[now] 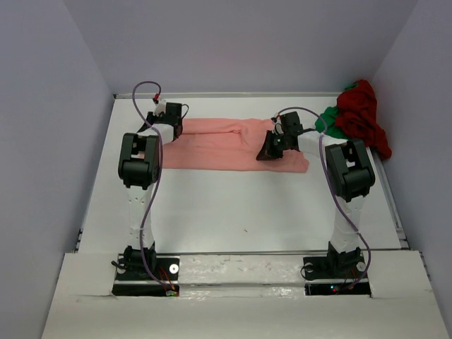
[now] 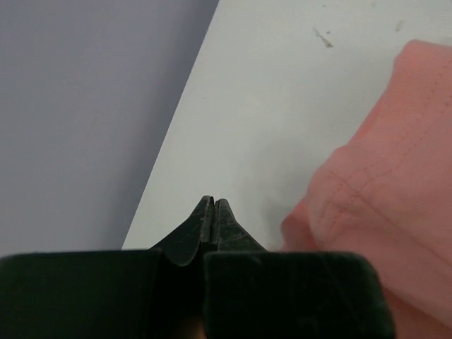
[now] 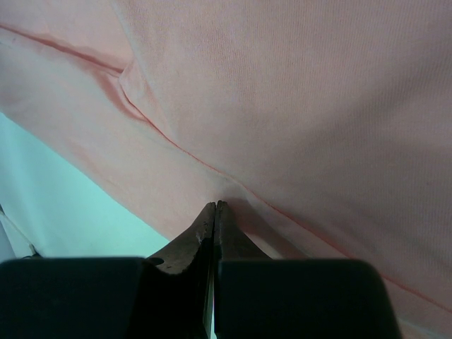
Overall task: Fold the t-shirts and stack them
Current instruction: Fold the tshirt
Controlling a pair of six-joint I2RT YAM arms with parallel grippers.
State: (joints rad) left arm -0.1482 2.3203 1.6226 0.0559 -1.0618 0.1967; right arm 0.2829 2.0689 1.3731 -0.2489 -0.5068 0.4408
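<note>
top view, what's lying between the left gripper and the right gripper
The salmon-pink t-shirt is spread on the table over the whole stretch from the left gripper to the right gripper. The top view shows it.

A white table [image 1: 233, 212] stands between pale lavender walls [image 1: 247, 42].

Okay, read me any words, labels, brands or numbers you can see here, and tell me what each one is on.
No readable text in any view. The salmon-pink shirt, the dark red shirt and the green shirt are plain; the left arm, the right arm and the table carry no legible marking.
</note>
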